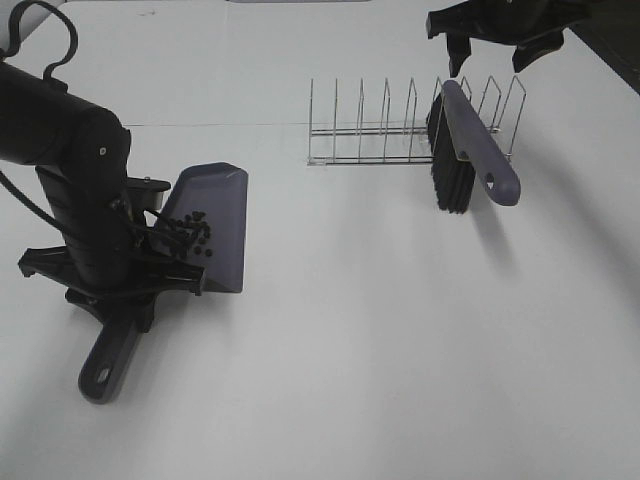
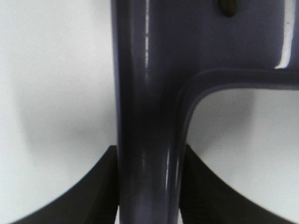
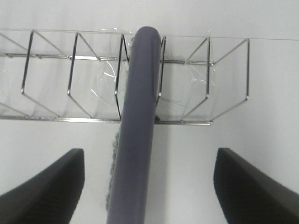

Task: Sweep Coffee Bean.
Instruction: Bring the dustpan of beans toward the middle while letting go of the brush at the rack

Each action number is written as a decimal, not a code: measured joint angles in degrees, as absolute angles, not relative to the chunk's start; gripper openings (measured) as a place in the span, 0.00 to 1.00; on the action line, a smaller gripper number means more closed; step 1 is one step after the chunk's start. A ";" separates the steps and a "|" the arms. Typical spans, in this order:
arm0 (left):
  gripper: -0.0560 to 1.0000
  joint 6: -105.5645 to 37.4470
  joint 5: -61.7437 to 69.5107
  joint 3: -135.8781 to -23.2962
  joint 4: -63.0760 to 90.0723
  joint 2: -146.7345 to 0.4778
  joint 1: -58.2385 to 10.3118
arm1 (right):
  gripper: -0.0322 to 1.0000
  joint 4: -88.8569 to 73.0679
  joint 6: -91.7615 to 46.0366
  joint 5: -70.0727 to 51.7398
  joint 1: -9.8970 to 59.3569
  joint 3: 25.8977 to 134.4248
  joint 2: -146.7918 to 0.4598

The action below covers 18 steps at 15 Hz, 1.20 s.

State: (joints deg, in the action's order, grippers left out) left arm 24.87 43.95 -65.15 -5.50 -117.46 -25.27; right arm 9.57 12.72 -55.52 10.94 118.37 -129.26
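The purple-grey dustpan lies on the white table at the left, with its handle pointing toward the front edge. The coffee beans sit as a small dark cluster inside the pan. My left gripper is shut on the dustpan handle, with its fingers pressed against both sides. The purple brush with black bristles leans in the wire rack. My right gripper hangs open above the brush handle, with its fingers wide apart.
The wire rack stands at the back right with several empty slots. A dark area borders the table's far right corner. White table surface spreads across the middle and front.
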 joint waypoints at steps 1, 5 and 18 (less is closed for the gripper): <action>0.38 24.87 43.95 -65.15 -5.50 -117.46 -25.27 | 0.69 8.94 11.29 -58.79 10.94 118.37 -127.43; 0.38 24.87 43.54 -65.09 -5.50 -116.83 -25.27 | 0.69 4.81 4.70 -69.21 10.94 118.26 -121.01; 0.38 24.87 36.38 -64.80 1.03 -114.13 -28.93 | 0.69 -2.58 2.12 -67.09 10.94 60.10 -72.77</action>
State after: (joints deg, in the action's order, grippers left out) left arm 24.87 36.38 -64.80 1.03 -114.13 -28.93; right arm -2.58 2.12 -67.09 10.94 60.10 -72.77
